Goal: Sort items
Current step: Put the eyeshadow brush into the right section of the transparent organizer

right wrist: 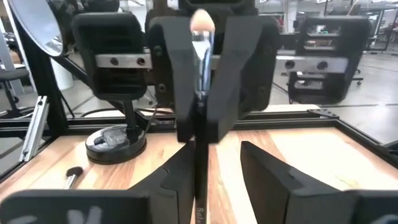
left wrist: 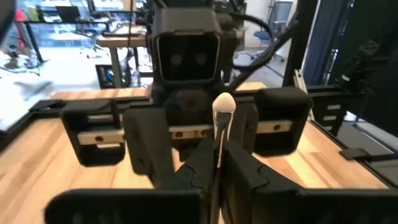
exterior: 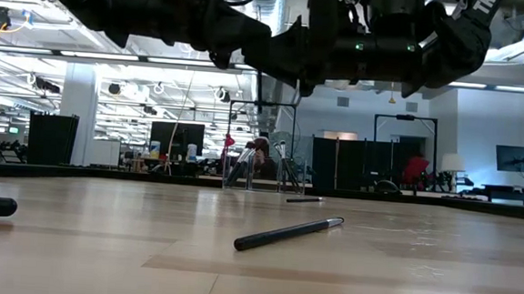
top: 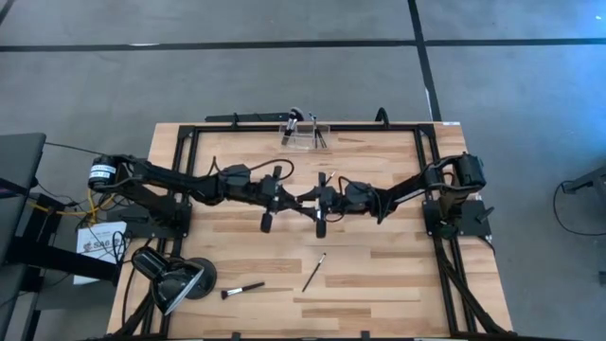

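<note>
Both arms meet over the middle of the table. My left gripper [left wrist: 219,155] is shut on a slim makeup brush [right wrist: 201,59] that has a pale bristle tip and a silver ferrule. Facing it, my right gripper [right wrist: 216,152] stands open, with the brush's dark handle [right wrist: 199,186] running between its fingers, close along one of them. On the table lie other brushes: one in the near middle [top: 313,272], one by the lamp [top: 242,289], and a small one farther back [exterior: 304,200]. More brushes stand in a clear holder [top: 303,133] at the far edge. My left gripper pinches the brush's shaft [left wrist: 219,140] between its two fingers, a little behind the pale tip. The fingers come level from the table's left. The brush is lifted clear of the table. My right gripper: I cannot tell whether its finger [right wrist: 183,180] touches the handle.
A black desk lamp [top: 175,279] with a round head stands at the near left corner. A black frame [top: 189,142] runs along the table's edges. Bare wood lies between the arms and the near edge, apart from the lamp and the two loose brushes.
</note>
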Motion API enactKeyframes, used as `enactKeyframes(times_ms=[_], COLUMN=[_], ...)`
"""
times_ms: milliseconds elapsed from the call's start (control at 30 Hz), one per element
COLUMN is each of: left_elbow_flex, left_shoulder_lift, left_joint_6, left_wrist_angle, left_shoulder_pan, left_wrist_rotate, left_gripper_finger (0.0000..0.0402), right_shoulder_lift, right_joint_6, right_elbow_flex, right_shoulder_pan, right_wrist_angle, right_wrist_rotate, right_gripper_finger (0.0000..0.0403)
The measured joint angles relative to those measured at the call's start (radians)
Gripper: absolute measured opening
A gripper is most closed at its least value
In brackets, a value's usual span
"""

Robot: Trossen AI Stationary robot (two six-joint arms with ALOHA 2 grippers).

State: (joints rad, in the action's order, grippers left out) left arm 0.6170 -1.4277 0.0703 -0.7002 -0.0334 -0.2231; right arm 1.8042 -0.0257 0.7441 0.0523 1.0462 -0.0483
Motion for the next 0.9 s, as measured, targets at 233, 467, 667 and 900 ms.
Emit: enactKeyframes(times_ms=[233, 467, 667, 900], left_elbow_flex=[0.000, 0.000, 0.000, 0.000], left_shoulder_lift=[0.000, 0.000, 0.000, 0.000], left_joint_6=[-0.008, -0.022, -0.018, -0.029], left_wrist_angle=[0.042, 0.045, 0.048, 0.046], left_shoulder_pan=[0.000, -0.001, -0.002, -0.009], left_wrist_rotate=[-0.014, -0.024, -0.024, -0.005], left_gripper_finger=[0.0021, 0.0021, 0.0024, 0.0054], right_shoulder_lift=[0.000, 0.000, 0.000, 0.000], right_joint_6=[0.000, -0.009, -0.027, 0.005], right_elbow_flex=[0.000, 0.000, 0.000, 0.000], right_shoulder_pan=[0.011, 0.013, 0.013, 0.010], right_wrist_angle=[-0.007, -0.021, -0.023, -0.005], right_wrist_rotate=[0.012, 0.027, 0.027, 0.017], right_gripper_finger=[0.0080, 0.0050, 0.0015, 0.0009])
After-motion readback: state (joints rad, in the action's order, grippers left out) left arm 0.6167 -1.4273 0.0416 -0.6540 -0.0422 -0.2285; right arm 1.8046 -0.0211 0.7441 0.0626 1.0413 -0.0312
